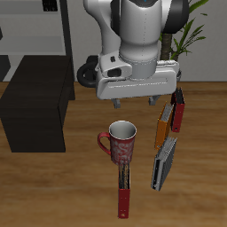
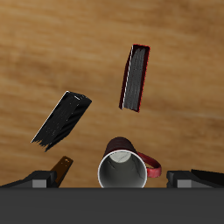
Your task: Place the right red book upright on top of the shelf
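Note:
The right red book (image 1: 124,186) stands upright on the table near the front edge, just in front of a red mug; it is slim and long, with a dark strip of yellowish marks. It also shows in the wrist view (image 2: 136,77). The low black shelf (image 1: 35,105) stands at the table's side, its flat top bare. My gripper (image 1: 161,97) hangs open and empty above the table, farther back than the book, above the mug and the orange book. In the wrist view only the fingertips (image 2: 35,180) show, wide apart.
The red mug (image 1: 120,140) stands between my gripper and the long red book. An orange book (image 1: 161,127) and a shorter red book (image 1: 178,111) stand beside it, with a dark grey book (image 1: 162,164) nearer the front. A tall thin-framed rack (image 1: 35,35) stands behind the shelf.

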